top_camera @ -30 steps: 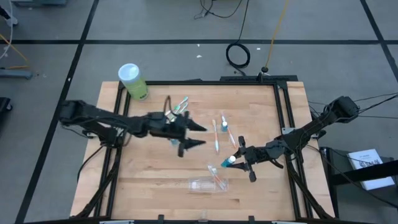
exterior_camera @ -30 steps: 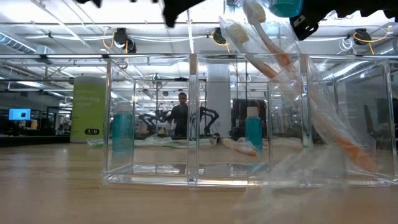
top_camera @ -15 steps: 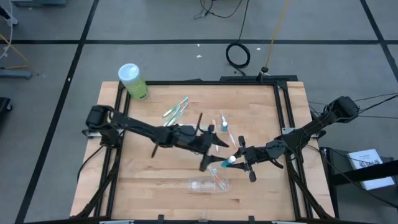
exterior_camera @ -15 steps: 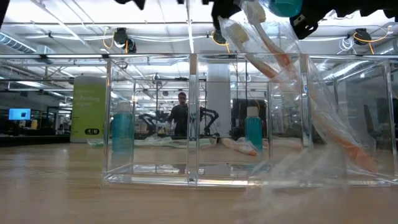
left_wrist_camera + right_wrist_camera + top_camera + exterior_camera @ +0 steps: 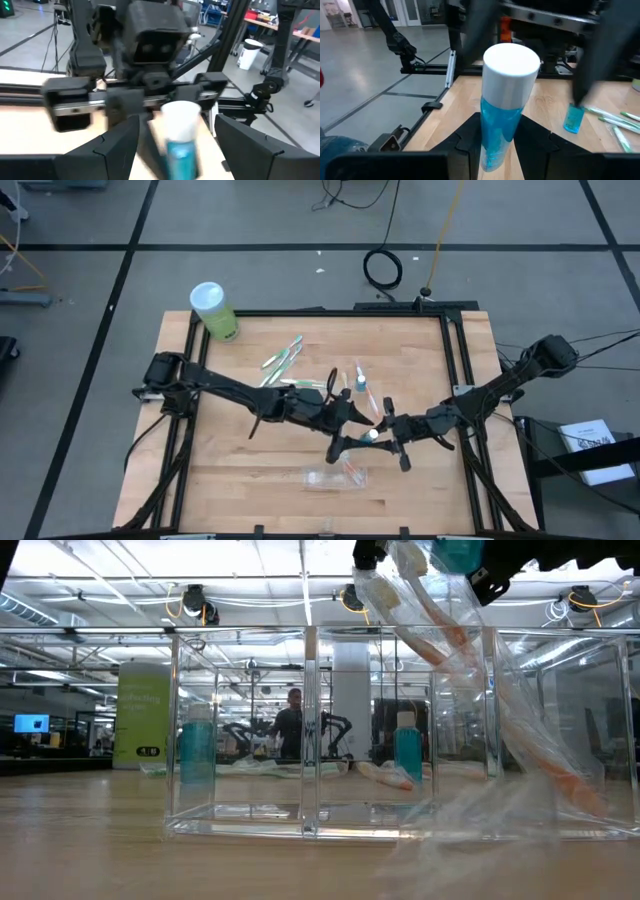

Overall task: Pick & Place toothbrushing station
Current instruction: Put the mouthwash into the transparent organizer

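High view: right gripper (image 5: pixel 381 431) pinches the blue white-capped tube (image 5: pixel 372 436), left gripper (image 5: pixel 345 430) spread around it — collision could knock it loose.

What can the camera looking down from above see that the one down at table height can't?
Only the high view shows the whole wooden table, both arms, the green white-lidded canister, the green-white toothbrushes, and the left gripper, open, facing the right gripper, shut on the blue tube.

Only the low view shows a person in the room behind, seen through the box's walls.

Both show the clear organizer box and the pink-white toothbrushes in it, and the blue tube.
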